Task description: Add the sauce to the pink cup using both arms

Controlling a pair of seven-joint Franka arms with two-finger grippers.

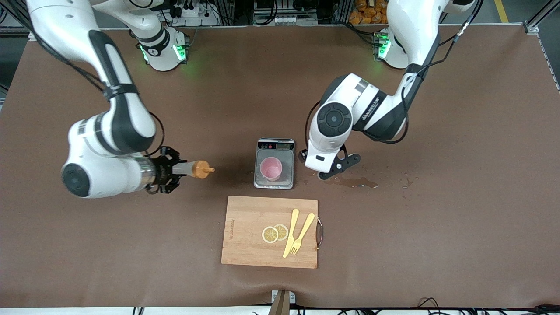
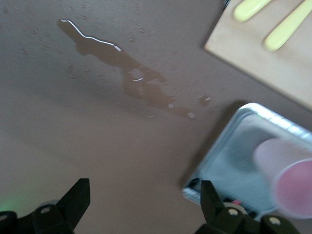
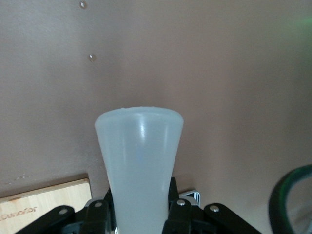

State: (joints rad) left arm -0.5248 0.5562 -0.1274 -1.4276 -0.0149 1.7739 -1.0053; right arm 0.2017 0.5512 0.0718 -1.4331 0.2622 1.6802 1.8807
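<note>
While the right gripper (image 1: pixel 175 169) clamps its fingers (image 3: pixel 100 214) tight on the sauce bottle (image 1: pixel 192 169), it holds the bottle level over bare table toward the right arm's end, nozzle pointing at the scale (image 1: pixel 274 164). Pink cup (image 1: pixel 271 168): upright on the scale's platform. Left gripper (image 1: pixel 339 168): fingers (image 2: pixel 73 202) spread wide, empty, raised beside the scale, by a wet spill (image 2: pixel 131 78). The orange cap shows only in the front view; the right wrist view shows just the bottle's whitish body.
</note>
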